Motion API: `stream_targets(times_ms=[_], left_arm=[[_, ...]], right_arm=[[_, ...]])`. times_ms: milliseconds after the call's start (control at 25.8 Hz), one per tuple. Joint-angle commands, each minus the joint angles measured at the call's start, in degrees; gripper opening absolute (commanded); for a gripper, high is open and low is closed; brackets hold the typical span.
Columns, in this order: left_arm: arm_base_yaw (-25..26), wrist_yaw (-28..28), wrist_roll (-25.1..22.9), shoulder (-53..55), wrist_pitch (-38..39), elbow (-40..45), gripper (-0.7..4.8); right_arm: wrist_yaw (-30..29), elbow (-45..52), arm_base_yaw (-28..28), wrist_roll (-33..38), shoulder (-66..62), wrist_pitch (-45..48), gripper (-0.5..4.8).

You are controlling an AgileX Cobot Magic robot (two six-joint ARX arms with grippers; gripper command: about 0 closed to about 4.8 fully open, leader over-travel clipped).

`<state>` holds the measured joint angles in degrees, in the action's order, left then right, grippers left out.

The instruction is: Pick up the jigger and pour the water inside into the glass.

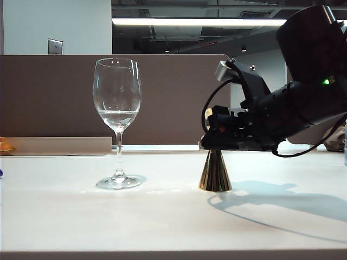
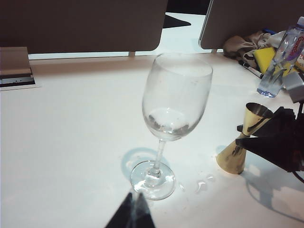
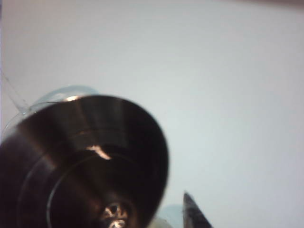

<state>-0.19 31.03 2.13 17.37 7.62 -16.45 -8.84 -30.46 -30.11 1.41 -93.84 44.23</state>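
Behind your white table (image 1: 65, 216) runs a brown partition, the glass (image 1: 117, 122) stands left of the upright jigger (image 1: 215, 172), and your right gripper (image 1: 214, 142) straddles its waist (grip uncertain), the left gripper (image 2: 132, 213) idling nearer the glass, its jaws unreadable.

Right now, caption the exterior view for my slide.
Right gripper down at the upright jigger on the table, right of the wine glass.

A white worktop (image 1: 162, 216) runs back to a brown partition panel (image 1: 54, 97). Above it, a pale wall carries a switch plate (image 1: 55, 46), and a long ceiling light strip (image 1: 198, 21) glows beneath what seem to be dark exposed ducts.
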Motion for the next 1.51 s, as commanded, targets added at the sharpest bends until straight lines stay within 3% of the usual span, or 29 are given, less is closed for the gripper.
stream_targets(times_ms=[39, 194, 271, 387, 504, 1007, 1511], left_arm=[[0.1, -0.2, -3.5, -0.1, -0.4, -0.5, -0.06], [0.1, -0.4, -4.0, -0.1, -0.4, -0.5, -0.06], [0.1, -0.4, -5.2, -0.1, -0.4, -0.5, -0.06], [0.1, -0.3, -5.2, -0.1, -0.5, -0.5, -0.06], [0.1, -0.3, -5.2, -0.1, -0.6, -0.5, -0.06], [0.1, -0.3, -5.1, -0.1, -0.9, -0.6, -0.06], [0.1, -0.3, -5.1, -0.1, -0.7, -0.6, -0.06]], right_arm=[[0.4, -0.2, 0.0, -0.2, 0.1, 1.1, 2.61], [0.4, -0.2, 0.0, -0.2, 0.1, 1.1, 2.55], [0.4, -0.2, 0.0, -0.2, 0.1, 1.1, 1.97], [0.4, -0.2, 0.0, -0.2, 0.1, 1.1, 1.87], [0.4, -0.2, 0.0, -0.2, 0.1, 1.1, 1.44], [1.9, -0.2, 0.0, -0.2, 0.0, 1.1, 1.32], [1.9, -0.2, 0.0, -0.2, -1.2, 4.2, 0.52]])
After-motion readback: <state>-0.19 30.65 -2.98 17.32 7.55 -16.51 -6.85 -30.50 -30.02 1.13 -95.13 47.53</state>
